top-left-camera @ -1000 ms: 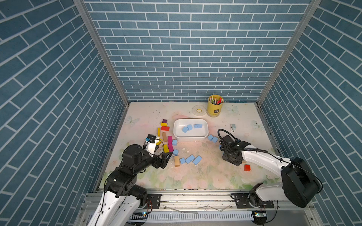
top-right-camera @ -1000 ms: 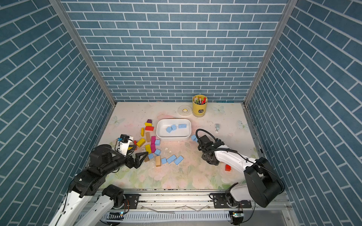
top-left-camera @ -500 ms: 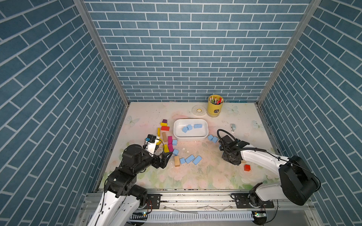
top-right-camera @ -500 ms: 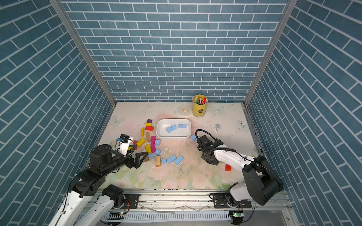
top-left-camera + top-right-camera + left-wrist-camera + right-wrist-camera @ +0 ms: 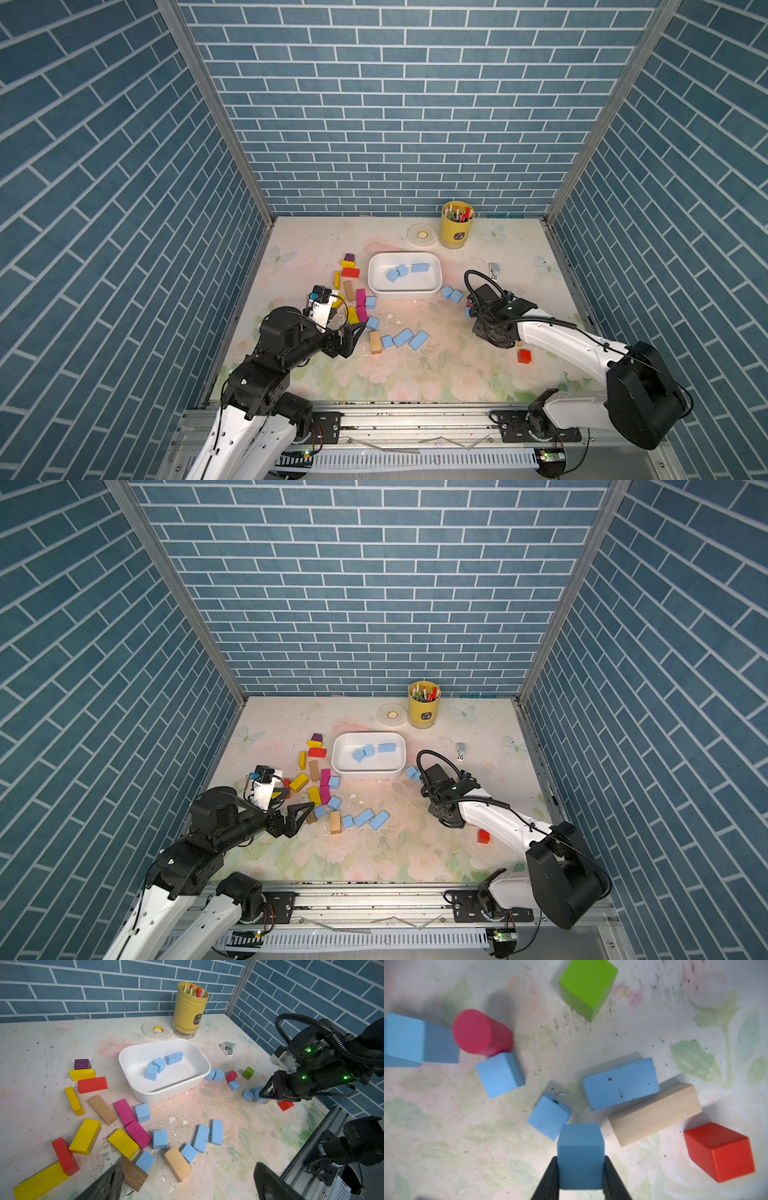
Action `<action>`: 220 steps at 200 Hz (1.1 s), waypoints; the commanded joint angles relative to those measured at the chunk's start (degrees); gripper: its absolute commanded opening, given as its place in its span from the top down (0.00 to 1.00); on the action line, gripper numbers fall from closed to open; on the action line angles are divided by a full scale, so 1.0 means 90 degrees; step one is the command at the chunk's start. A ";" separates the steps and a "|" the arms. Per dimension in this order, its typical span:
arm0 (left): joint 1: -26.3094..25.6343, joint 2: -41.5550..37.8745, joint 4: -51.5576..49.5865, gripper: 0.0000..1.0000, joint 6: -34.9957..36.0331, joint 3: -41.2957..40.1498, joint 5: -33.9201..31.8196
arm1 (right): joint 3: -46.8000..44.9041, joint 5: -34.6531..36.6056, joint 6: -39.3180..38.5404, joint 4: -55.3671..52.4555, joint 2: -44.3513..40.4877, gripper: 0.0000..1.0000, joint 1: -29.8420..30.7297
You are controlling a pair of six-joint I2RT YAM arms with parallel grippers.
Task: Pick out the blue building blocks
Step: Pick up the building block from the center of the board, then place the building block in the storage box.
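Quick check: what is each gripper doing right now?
Left gripper: open, holding nothing.
Right gripper: shut on a blue cube.

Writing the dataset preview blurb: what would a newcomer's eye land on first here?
The white tub mid-table, holding three blue blocks, with a scatter of coloured blocks on its left-arm side. Next, the right gripper shut on a blue cube, on the tub's right-arm side. The yellow pen cup stands by the back wall.

Fifteen blue building blocks (image 5: 160, 1138), five yellow blocks (image 5: 123, 1144), one green cube (image 5: 248, 1072), one tray (image 5: 166, 1091).
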 commanded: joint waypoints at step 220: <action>0.0023 0.0043 -0.0050 0.01 0.0053 -0.0031 -0.0057 | 0.5013 -0.1468 -0.2665 -0.0459 0.3451 0.80 0.0015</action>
